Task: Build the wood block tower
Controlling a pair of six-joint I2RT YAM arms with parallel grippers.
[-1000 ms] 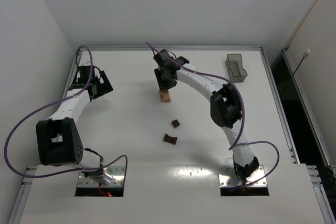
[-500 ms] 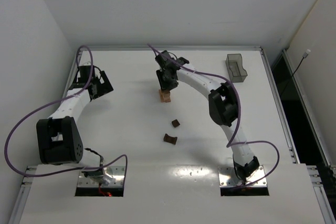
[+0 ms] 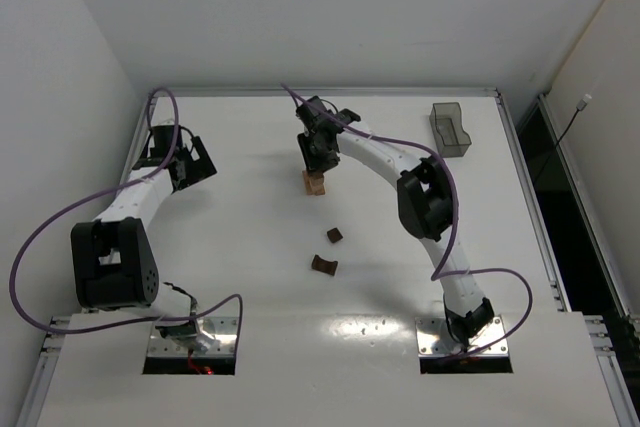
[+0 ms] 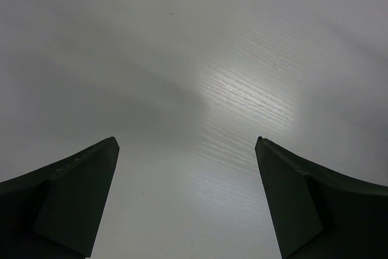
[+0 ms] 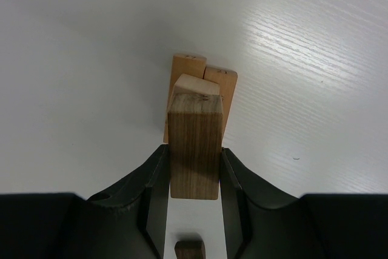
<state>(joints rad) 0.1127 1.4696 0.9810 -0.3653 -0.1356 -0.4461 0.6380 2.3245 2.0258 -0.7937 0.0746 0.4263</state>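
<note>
The wood block tower (image 3: pixel 315 184) stands mid-table as a short stack of light tan blocks. In the right wrist view two tan bars (image 5: pixel 221 83) lie side by side with a lighter tan block (image 5: pixel 193 84) on top. My right gripper (image 3: pixel 318 155) is shut on a dark brown block (image 5: pixel 194 150) and holds it upright right over the stack; whether it touches the stack cannot be told. My right gripper's jaws (image 5: pixel 194 148) press both sides of the brown block. My left gripper (image 3: pixel 193 163) is open and empty over bare table at the far left, also in its wrist view (image 4: pixel 187 142).
Two loose dark brown blocks (image 3: pixel 335 235) (image 3: pixel 323 265) lie on the table nearer the bases; one shows low in the right wrist view (image 5: pixel 190 250). A clear grey plastic bin (image 3: pixel 452 128) stands at the back right.
The right arm's elbow has shifted slightly; its gripper stays over the stack with the brown block. The left arm has barely moved.
</note>
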